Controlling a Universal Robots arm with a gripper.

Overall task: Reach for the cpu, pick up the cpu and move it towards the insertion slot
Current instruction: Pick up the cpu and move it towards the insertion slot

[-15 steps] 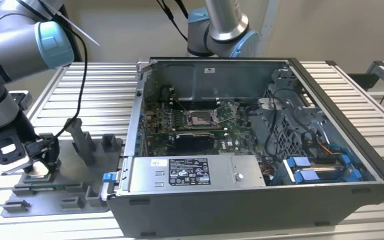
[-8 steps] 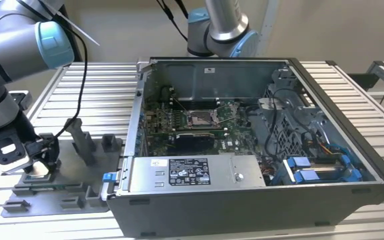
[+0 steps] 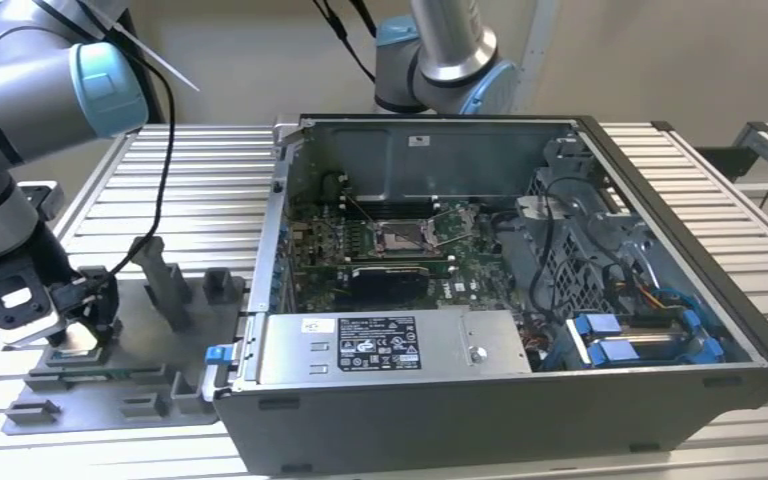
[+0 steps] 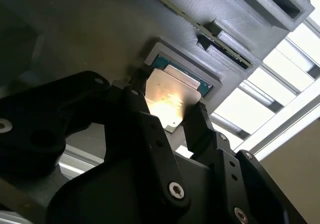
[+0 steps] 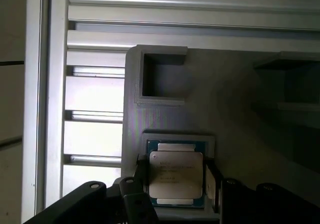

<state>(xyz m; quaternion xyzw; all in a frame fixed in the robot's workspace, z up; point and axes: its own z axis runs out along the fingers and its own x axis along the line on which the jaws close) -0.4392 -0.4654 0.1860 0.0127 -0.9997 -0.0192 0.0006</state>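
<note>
The cpu [image 5: 176, 180], a flat square chip with a pale metal face on a green base, lies in the square recess of a grey plastic fixture [image 5: 165, 114]. In both wrist views my gripper [image 5: 176, 171] straddles it, with a black finger [image 4: 197, 119] pressed against each of two opposite edges of the cpu [image 4: 172, 99]. In the exterior view the gripper [image 3: 77, 335] is low over the fixture [image 3: 131, 395] at the exterior view's left. The insertion slot [image 3: 400, 237], a silver-framed socket on the green board, sits inside the open computer case.
The open computer case [image 3: 518, 400] stands to the exterior view's right of the fixture, its wall between the gripper and the socket. Upright grey fixture blocks [image 3: 164, 285] rise beside the gripper. A second arm's base [image 3: 444, 60] stands behind the case. The table is ribbed aluminium.
</note>
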